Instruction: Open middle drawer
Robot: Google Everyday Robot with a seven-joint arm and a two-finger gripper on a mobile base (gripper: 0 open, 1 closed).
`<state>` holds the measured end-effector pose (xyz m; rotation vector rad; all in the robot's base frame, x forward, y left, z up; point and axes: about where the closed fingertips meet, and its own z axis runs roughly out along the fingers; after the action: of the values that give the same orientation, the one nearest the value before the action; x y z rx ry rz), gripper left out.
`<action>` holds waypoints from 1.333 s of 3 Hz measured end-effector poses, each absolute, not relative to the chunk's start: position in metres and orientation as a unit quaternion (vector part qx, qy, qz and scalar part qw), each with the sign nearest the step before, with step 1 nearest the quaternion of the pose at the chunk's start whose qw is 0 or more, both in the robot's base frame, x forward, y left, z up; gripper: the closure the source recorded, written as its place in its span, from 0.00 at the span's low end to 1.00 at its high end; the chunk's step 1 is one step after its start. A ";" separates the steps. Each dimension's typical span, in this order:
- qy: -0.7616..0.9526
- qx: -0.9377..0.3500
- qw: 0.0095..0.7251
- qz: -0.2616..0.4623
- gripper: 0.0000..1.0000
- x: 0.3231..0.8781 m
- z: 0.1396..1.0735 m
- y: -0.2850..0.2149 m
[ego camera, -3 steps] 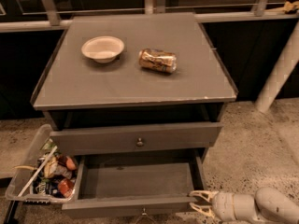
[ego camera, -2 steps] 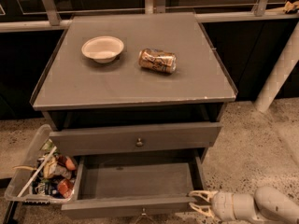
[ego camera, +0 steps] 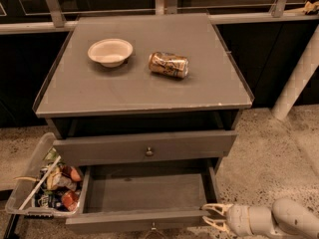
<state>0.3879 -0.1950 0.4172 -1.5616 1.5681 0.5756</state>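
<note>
Speckled stone floor (ego camera: 264, 158) surrounds a grey cabinet (ego camera: 149, 91) with a flat top, seen from above and in front. Low at the right edge of the view, the gripper (ego camera: 214, 217) reaches in sideways, its two pale fingers parted a little with nothing between them. Their tips sit right at the right front corner of the middle drawer (ego camera: 144, 192); whether they touch it cannot be told. That drawer lies directly left of the gripper, already pulled well out, its inside bare and grey. Its small round knob (ego camera: 152, 228) is at the centre of the front panel, left of the gripper and slightly lower, at the very bottom of the view. The drawer looks stiff and fairly light, likely sliding straight on runners; the knob is the natural hold, small and smooth enough that the fingers could slip off. Above and left of the gripper, the upper drawer (ego camera: 99, 151) is nearly shut, with its own knob (ego camera: 149, 152). Far to the left, a clear plastic bin (ego camera: 40, 213) of snack packets sits close beside the open drawer. Well above, on the cabinet top, are a white bowl (ego camera: 110, 51) and a dented gold can (ego camera: 168, 64) lying on its side. A white post (ego camera: 299, 73) leans up and to the right. Nothing appears to block the drawer's path.
</note>
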 end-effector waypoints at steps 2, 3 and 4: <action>0.624 -0.622 0.415 0.229 0.82 0.390 0.418 -0.195; 0.624 -0.622 0.415 0.229 0.59 0.390 0.418 -0.195; 0.624 -0.622 0.415 0.229 0.36 0.390 0.418 -0.195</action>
<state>0.3896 -0.1950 0.4179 -1.5617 1.5679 0.5758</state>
